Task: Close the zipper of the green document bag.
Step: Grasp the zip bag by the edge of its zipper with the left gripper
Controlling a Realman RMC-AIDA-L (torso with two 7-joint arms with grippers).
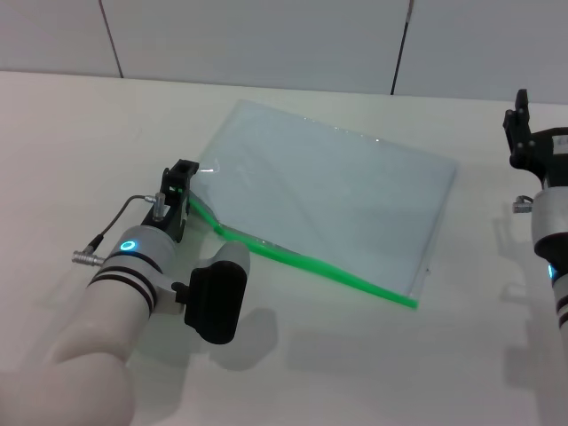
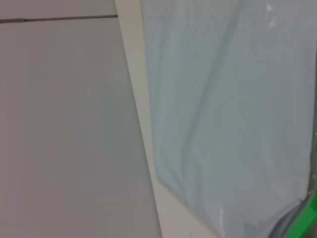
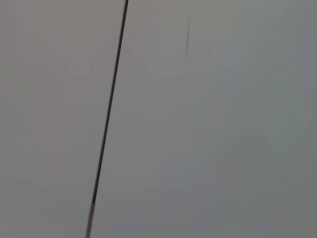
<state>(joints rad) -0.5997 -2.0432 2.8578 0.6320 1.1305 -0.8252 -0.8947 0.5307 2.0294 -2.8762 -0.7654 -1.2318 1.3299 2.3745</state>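
On the desk [image 1: 53, 151]: bag [image 1: 328, 200], flat, pale and translucent, skewed so one corner points toward the wall.
Zipper [image 1: 342, 277]: bright green strip along the bag's near long edge, running from the left end effector to the near right corner; slider not made out.
Zipper, left end: lifted off the desk and curved up into the end effector.
Left end effector [image 1: 182, 191]: at the bag's near left corner, fingers part open around the zipper end.
Left wrist view: bag [image 2: 233, 119] filling most of the picture, green zipper [image 2: 304, 223] in one corner, strip of desk [image 2: 136, 74] beside the bag, grey wall [image 2: 64, 129] beyond.
Right end effector [image 1: 524, 124]: raised near the desk's right edge, well apart from the bag; finger gap cannot be told.
Right wrist view: only wall panels [image 3: 213, 119] with a dark seam.
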